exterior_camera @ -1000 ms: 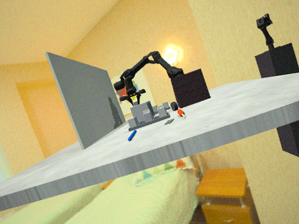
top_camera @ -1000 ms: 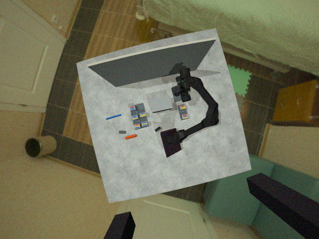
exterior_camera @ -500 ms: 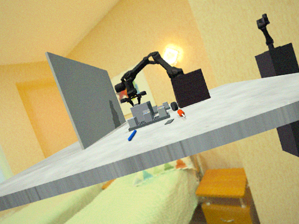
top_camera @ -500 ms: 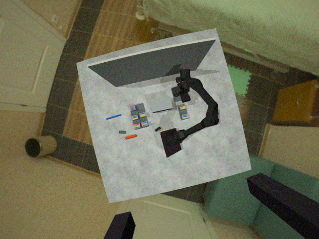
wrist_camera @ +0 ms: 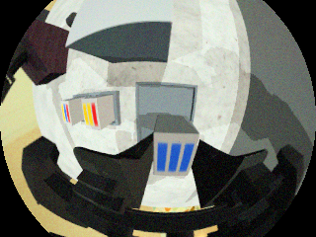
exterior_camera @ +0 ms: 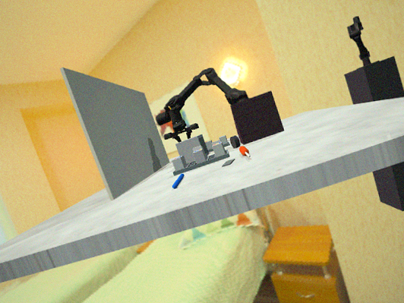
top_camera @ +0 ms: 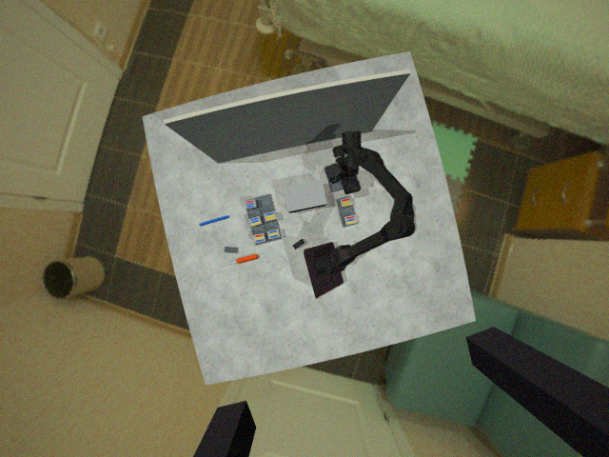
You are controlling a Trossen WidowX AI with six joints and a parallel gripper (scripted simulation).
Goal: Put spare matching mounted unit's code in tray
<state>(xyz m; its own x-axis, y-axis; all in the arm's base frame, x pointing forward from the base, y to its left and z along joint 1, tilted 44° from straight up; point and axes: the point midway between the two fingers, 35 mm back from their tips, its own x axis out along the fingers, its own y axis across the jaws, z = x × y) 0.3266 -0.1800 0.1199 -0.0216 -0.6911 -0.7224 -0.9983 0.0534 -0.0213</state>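
My gripper is shut on a grey block with three blue stripes. The block is upright at the near edge of the square grey tray, overlapping it in the wrist view; its exact height is unclear. A large grey box stands beside the tray and hides the held block in the exterior view. Its back and any printed code are not readable. A rack holds several striped spares.
A two-place rack near the tray holds two striped blocks. A tall grey panel stands behind. A blue pen, an orange screwdriver and a small grey plate lie on the table.
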